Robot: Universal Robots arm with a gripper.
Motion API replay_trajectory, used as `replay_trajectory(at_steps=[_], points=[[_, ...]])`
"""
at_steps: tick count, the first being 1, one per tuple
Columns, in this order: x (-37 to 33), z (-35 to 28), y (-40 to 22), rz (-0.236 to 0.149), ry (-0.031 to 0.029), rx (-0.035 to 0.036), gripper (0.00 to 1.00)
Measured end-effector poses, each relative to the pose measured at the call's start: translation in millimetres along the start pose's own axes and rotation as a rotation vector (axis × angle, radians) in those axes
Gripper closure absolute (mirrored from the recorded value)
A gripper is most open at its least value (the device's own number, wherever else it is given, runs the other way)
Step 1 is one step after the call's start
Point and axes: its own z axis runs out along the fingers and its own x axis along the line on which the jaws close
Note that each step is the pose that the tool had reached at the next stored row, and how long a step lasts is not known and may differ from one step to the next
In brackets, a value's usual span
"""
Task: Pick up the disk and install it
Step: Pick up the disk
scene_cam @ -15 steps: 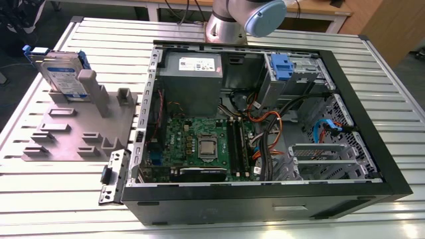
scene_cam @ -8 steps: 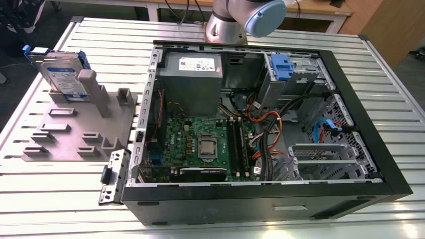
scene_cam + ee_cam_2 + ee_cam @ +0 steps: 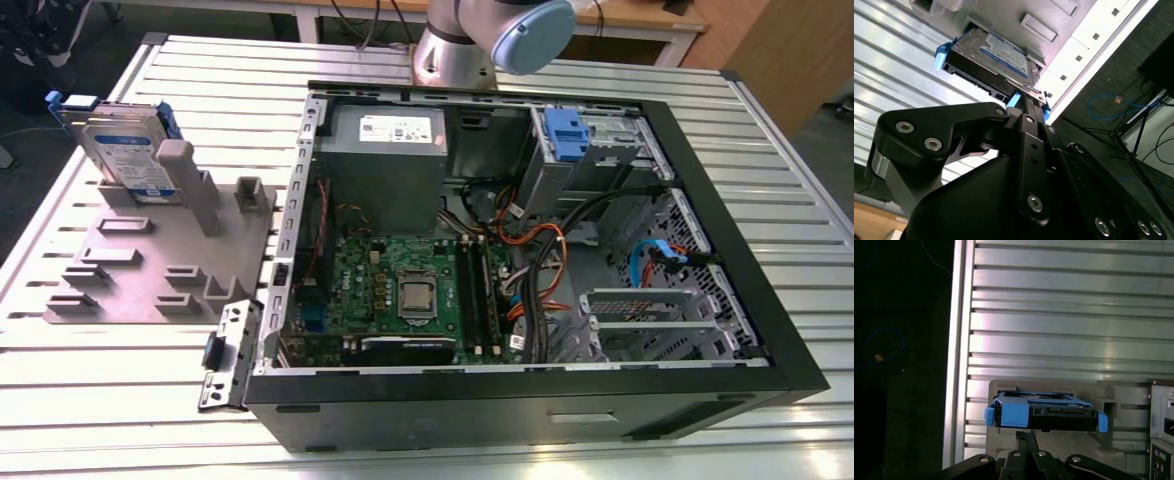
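My claw [image 3: 1025, 435] is pinched shut, and there is nothing in it. In both wrist views the disk [image 3: 1046, 412] is right in front of my claw tip, but my claw is not holding it.

The big black case [image 3: 534, 385] lies open on the metal desk [image 3: 120, 400]. The disk is outside the case, off to the exterior view's left of it. It stands up on its edge in a slot of a grey stand [image 3: 147, 270]. The stand lies flat on the desk, just beside the case wall. The disk is silver with a white and blue label, and it has a blue frame round its edge.

Inside the case I see a green board [image 3: 400, 290], a grey power box [image 3: 387, 140] and a small blue latch [image 3: 567, 130]. Part of my arm [image 3: 494, 40] shows at the far side of the case.
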Motion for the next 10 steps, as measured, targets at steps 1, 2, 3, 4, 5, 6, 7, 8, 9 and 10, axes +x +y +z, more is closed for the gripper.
replay_trajectory(at_steps=[1, 2, 3, 4, 5, 6, 7, 8, 9, 10], points=[[0.0, 0.0, 0.0, -0.004, 0.0002, 0.0, 0.89], [0.0, 0.0, 0.0, -0.008, 0.0003, 0.0, 0.89], [0.0, 0.0, 0.0, -0.01, 0.0004, 0.0, 0.89], [0.0, 0.0, 0.0, -0.013, 0.0007, 0.0001, 0.89], [0.0, 0.0, 0.0, -0.016, 0.0007, 0.0, 0.89], [0.0, 0.0, 0.0, -0.018, 0.0008, 0.0, 0.89], [0.0, 0.0, 0.0, -0.021, 0.0009, 0.0, 0.89], [0.0, 0.0, 0.0, -0.023, 0.001, 0.0001, 0.89], [0.0, 0.0, 0.0, -0.026, 0.0012, 0.0001, 0.89], [0.0, 0.0, 0.0, -0.029, 0.0013, 0.0, 0.89]])
